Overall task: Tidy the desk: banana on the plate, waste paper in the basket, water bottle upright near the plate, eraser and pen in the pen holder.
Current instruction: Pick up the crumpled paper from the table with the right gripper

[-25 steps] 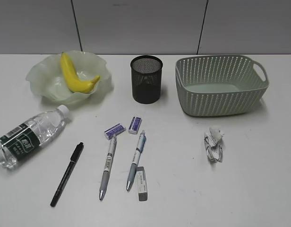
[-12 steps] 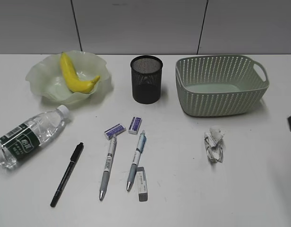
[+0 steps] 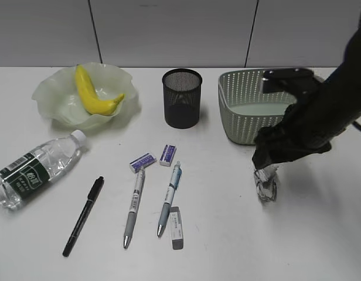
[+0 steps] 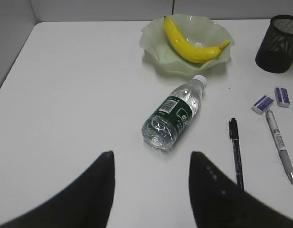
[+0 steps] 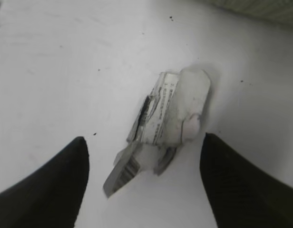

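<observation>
The crumpled waste paper (image 3: 266, 187) lies on the table in front of the green basket (image 3: 239, 120). My right gripper (image 3: 264, 165) hangs just above it, open; in the right wrist view the paper (image 5: 168, 118) lies between the two spread fingers of the right gripper (image 5: 142, 138). The banana (image 3: 92, 93) lies in the pale green plate (image 3: 51, 88). The water bottle (image 3: 37, 167) lies on its side. My left gripper (image 4: 151, 153) is open and empty, well away from the bottle (image 4: 177, 114). The left gripper is out of the exterior view.
The black mesh pen holder (image 3: 181, 98) stands at the back centre. A black marker (image 3: 84, 215), a grey pen (image 3: 133, 205) and a blue pen (image 3: 169, 199) lie in front, with three erasers (image 3: 142, 162), (image 3: 167, 154), (image 3: 176, 227) among them.
My right arm has come in from the right edge and moved left and down over the waste paper. The objects on the table have not moved.
</observation>
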Controlling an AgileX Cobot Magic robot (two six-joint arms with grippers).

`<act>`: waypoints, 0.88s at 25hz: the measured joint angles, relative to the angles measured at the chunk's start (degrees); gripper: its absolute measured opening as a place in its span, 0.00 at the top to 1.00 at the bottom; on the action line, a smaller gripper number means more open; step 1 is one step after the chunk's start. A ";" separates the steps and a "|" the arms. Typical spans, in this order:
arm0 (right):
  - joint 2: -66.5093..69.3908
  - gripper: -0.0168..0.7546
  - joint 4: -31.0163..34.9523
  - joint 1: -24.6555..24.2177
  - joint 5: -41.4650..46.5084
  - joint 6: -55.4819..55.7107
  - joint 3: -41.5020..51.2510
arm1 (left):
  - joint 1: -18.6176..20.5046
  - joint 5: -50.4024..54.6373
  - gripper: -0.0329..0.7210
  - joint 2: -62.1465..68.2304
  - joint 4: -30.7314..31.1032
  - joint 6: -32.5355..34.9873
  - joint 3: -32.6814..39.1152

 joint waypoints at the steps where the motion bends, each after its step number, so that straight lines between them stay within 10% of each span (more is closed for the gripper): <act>1: 2.67 0.24 -0.19 0.08 -0.33 1.42 -0.65 | 0.00 0.00 0.45 0.00 -0.05 0.00 0.00; 7: 12.64 0.38 -0.87 0.08 -2.82 3.43 -3.43 | 0.00 -0.04 0.45 0.04 -0.05 0.00 0.00; 13: 12.56 0.90 -1.97 0.08 1.45 4.01 -5.62 | 0.00 -0.04 0.45 0.04 -0.12 0.00 0.00; 22: -5.45 0.93 -4.22 0.08 1.63 4.02 -5.62 | 0.00 -0.04 0.45 0.04 -0.17 0.00 0.00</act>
